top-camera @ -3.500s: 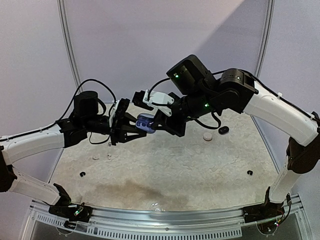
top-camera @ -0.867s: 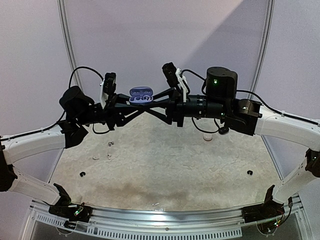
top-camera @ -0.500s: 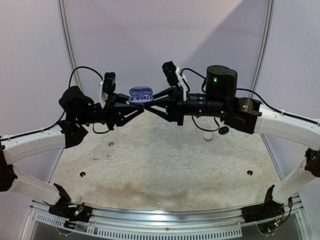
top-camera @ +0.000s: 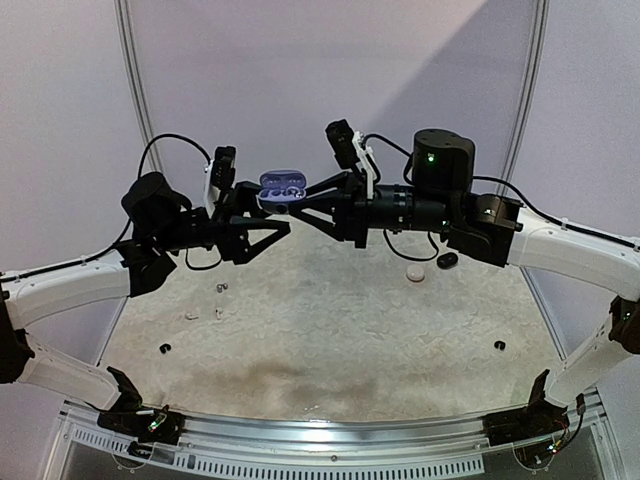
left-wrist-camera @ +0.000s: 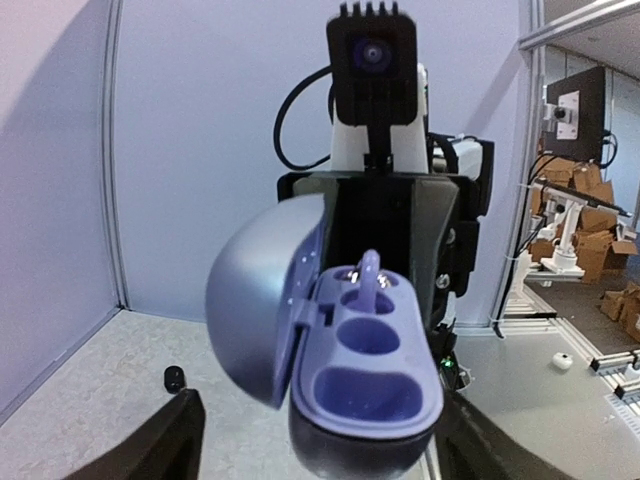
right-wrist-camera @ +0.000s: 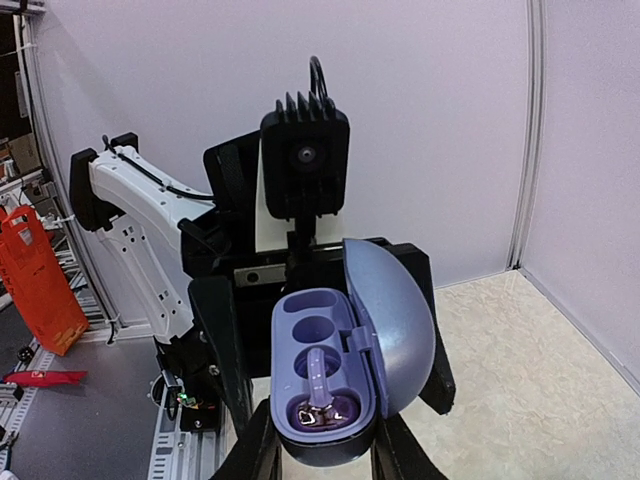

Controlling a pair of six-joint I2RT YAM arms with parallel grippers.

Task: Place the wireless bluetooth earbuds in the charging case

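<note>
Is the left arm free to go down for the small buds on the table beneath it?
Probably yes: the left claw is open and empty, the right claw holds the purple case, and nothing stands over the buds.

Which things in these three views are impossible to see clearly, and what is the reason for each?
- Top view: the white bits and black bits on the table are too small to call buds.
- Right wrist view: the charging case hides the fingertips of the right tool; the bottom edge cuts its fingers.
- Left wrist view: the bottom edge cuts the fingers of the left tool.
</note>
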